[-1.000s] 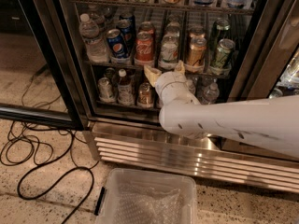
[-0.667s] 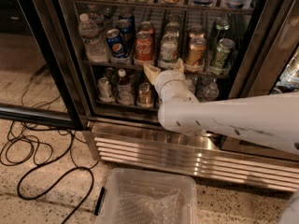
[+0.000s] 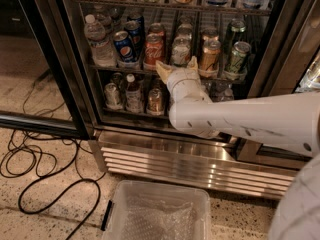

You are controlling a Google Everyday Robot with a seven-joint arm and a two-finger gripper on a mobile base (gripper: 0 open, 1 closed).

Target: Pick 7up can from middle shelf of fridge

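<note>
The fridge [image 3: 75, 84] stands open, black-framed. On its middle shelf [image 3: 107, 68], a wire rack, stands the 7up can [image 3: 180, 50], pale silver with green print, between a red-orange can [image 3: 153, 49] and a gold-tan can [image 3: 209, 55]. My gripper [image 3: 177, 65], on the white arm [image 3: 240, 119] coming in from the right, is open. Its two tan fingertips [image 3: 161, 68] spread just below and in front of the 7up can, at the shelf's front edge. They hold nothing.
A Pepsi can [image 3: 124, 46] and a water bottle [image 3: 97, 41] stand left on the same shelf, a dark green can [image 3: 236, 57] right. Cans and bottles [image 3: 132, 91] stand on the rack below. The ribbed steel grille [image 3: 190, 164], a clear bin [image 3: 160, 214] and black cables [image 3: 40, 169] lie below.
My gripper has risen a little, from in front of the lower rack up to the front edge of the middle shelf under the 7up can. The cans have not moved.
</note>
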